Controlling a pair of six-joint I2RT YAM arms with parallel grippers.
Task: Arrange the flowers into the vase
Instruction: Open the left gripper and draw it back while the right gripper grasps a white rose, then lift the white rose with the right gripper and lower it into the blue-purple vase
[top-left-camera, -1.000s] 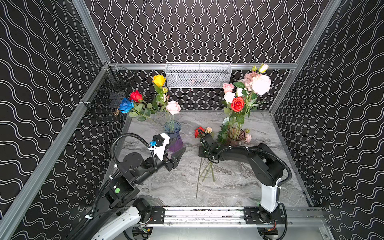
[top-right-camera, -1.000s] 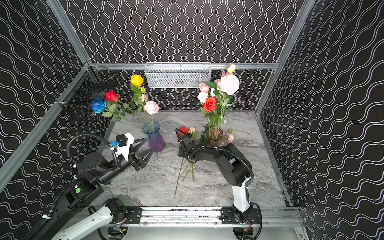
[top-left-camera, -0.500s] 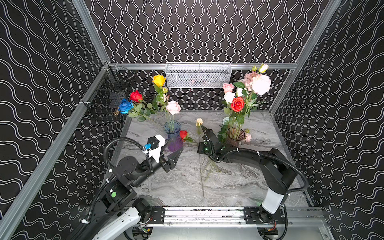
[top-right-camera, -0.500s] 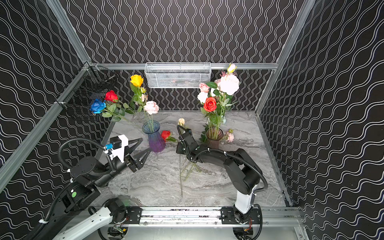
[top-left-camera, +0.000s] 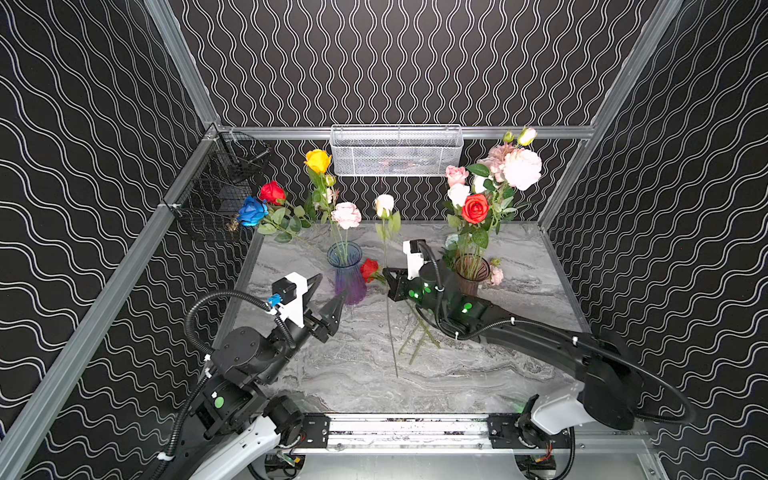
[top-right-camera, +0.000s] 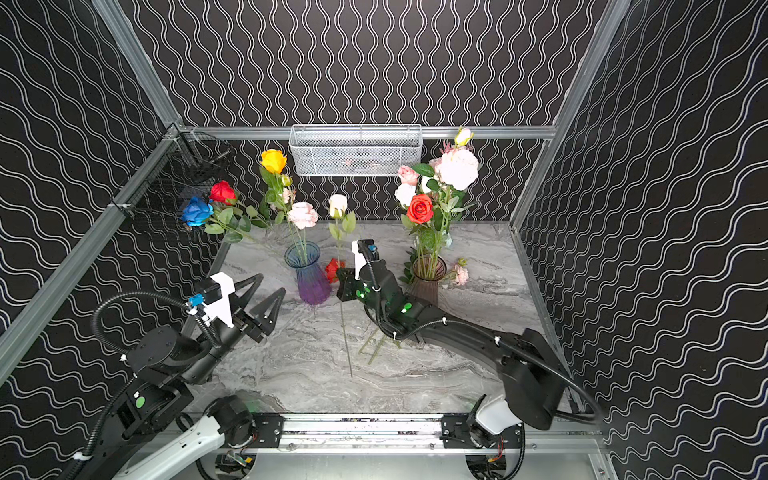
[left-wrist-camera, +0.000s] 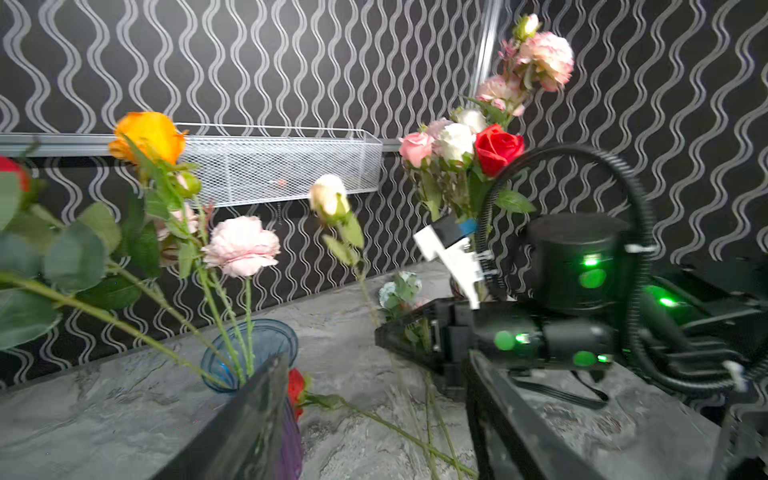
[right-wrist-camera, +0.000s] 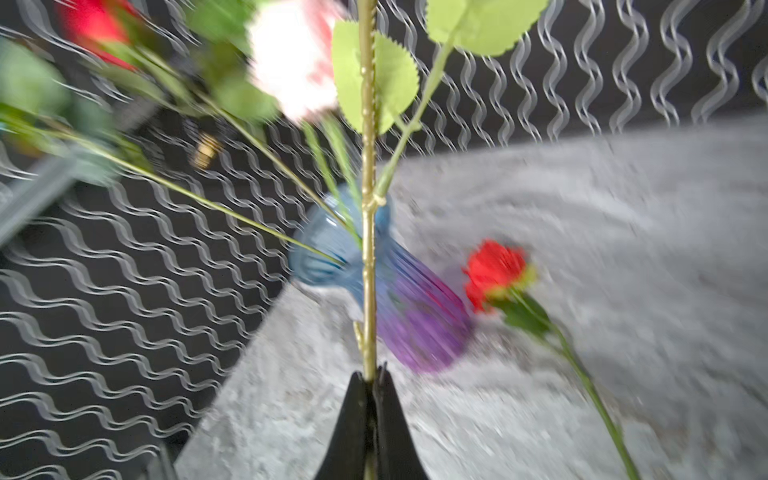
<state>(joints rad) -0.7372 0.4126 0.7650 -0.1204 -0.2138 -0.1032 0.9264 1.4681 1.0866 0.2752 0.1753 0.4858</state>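
Two end effectors are working over this marbled grey counter (top-left-camera: 353, 374), and I am reading the scene from the left. The left end effector (top-left-camera: 330, 286) is hovering with its fingers apart and empty, just beside the ribbed glass vase (top-left-camera: 347, 274), which shades from blue at its flared mouth to purple at its belly. Thin green stems are leaning out of that mouth, carrying blue, red, yellow and pale pink blooms with soft, layered petals. A red rose (top-left-camera: 368, 269) is lying flat on the counter, close against the side of this vase.

Moving right, the right end effector (top-left-camera: 390, 280) is clamping together on the slim, knobbly stem of a white rose (top-left-camera: 384, 204), holding it upright between the two vases. A few loose stems (top-left-camera: 419, 340) are lying under that arm. Farther right, a brown glass vase (top-left-camera: 469, 274) is carrying a fuller bunch of pink, white and red.

I am judging that the step in hand is carrying the white rose to a vase. The next move is calling for a lift until the long stem's tip clears a rim. A straight descent into the narrow mouth should follow, avoiding the stems already crowding it.
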